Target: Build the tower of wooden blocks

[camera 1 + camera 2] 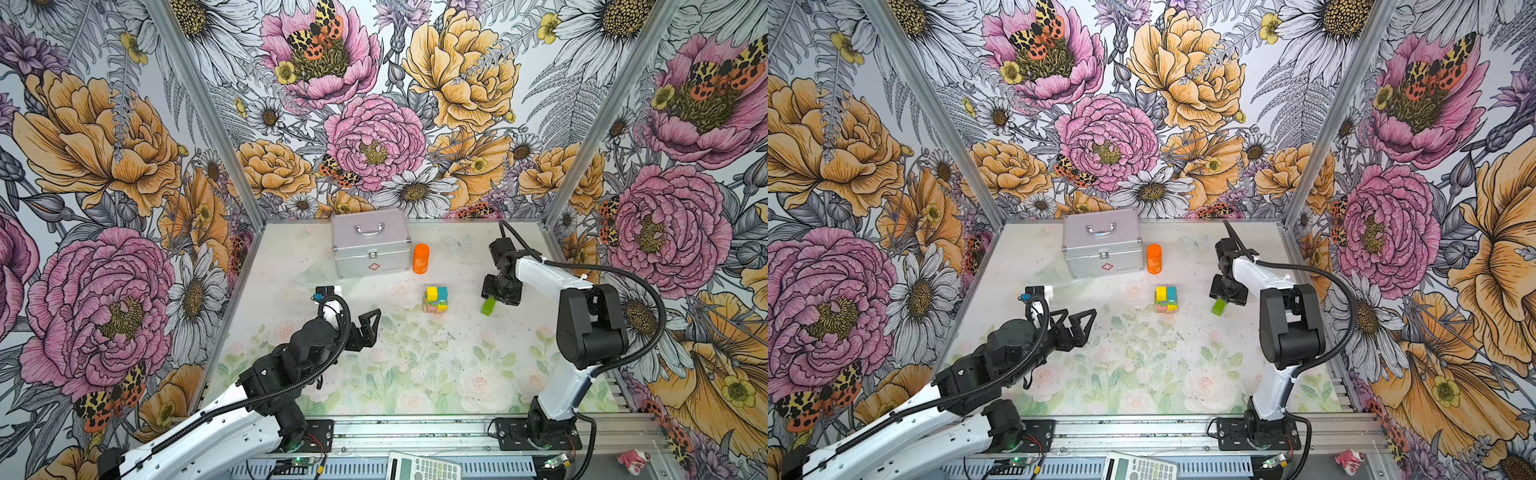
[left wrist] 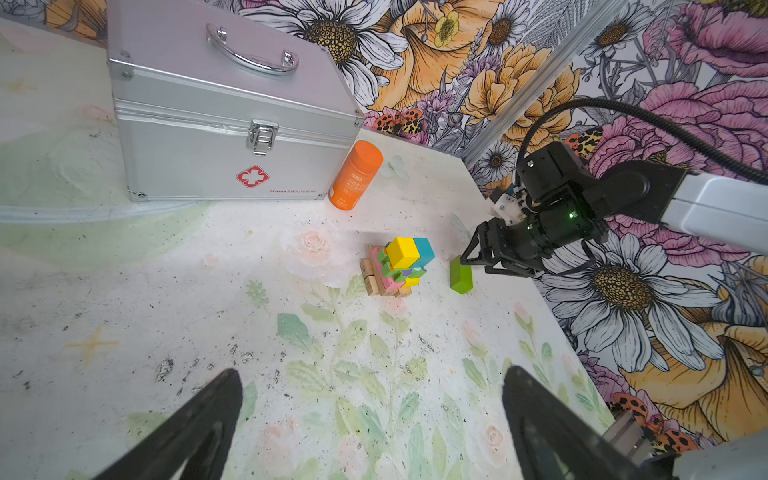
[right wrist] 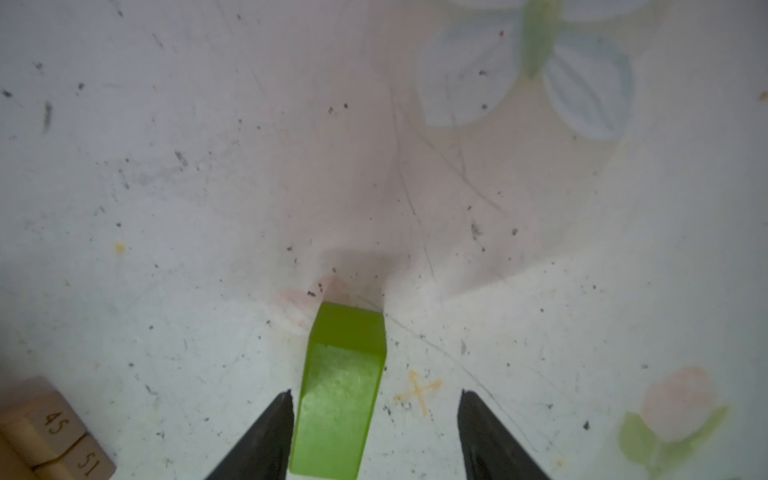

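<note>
Straddling the green bar (image 3: 340,374) with the right claw (image 3: 375,392) spread, not yet pinching, likely to cap the tower (image 2: 399,266) nearby; holding the left claw (image 2: 374,372) wide, well back, leaving room.

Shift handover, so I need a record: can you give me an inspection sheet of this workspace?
Surface: floral mat, dark specks.
Job's things: tower stands mid-table; green bar apart, right of it in both top views.
Clutter: silver case and orange bottle behind the tower; calculator, pink object at the front edge.
Grippers: left gripper jaws open, empty; right gripper jaws astride the green bar, gap on one side.
Cables: black conduit arches above the mat, clear of the tower.
Surroundings: floral-print walls.
</note>
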Motion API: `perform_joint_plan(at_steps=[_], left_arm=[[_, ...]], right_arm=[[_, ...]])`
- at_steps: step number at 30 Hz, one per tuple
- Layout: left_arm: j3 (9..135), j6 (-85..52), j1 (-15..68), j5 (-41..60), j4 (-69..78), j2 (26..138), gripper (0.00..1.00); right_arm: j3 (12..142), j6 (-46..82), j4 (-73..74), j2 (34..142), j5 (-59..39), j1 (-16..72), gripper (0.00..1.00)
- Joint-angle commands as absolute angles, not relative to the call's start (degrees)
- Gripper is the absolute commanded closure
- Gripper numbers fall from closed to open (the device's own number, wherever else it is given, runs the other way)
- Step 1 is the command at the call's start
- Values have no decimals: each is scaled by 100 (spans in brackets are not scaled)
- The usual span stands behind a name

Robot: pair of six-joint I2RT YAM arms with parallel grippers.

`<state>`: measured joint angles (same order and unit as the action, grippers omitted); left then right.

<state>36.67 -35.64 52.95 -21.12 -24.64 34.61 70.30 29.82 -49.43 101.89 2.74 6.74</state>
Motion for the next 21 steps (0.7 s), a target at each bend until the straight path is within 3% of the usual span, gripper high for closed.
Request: perform_joint_plan(at_steps=[1, 8, 21], left_arm=[[3577, -3564, 5268, -1995, -2426, 3368, 1], [3595, -3541, 5277, -1962, -2439, 3436, 1], [3577, -3560, 5278, -2055, -2554, 3326, 1]], right_arm=[[6578, 3272, -4608, 9704, -252, 668, 36], [5833, 3463, -4019, 9141, -887, 684, 39], [6011, 3391, -3495, 9745, -1073, 694, 39]])
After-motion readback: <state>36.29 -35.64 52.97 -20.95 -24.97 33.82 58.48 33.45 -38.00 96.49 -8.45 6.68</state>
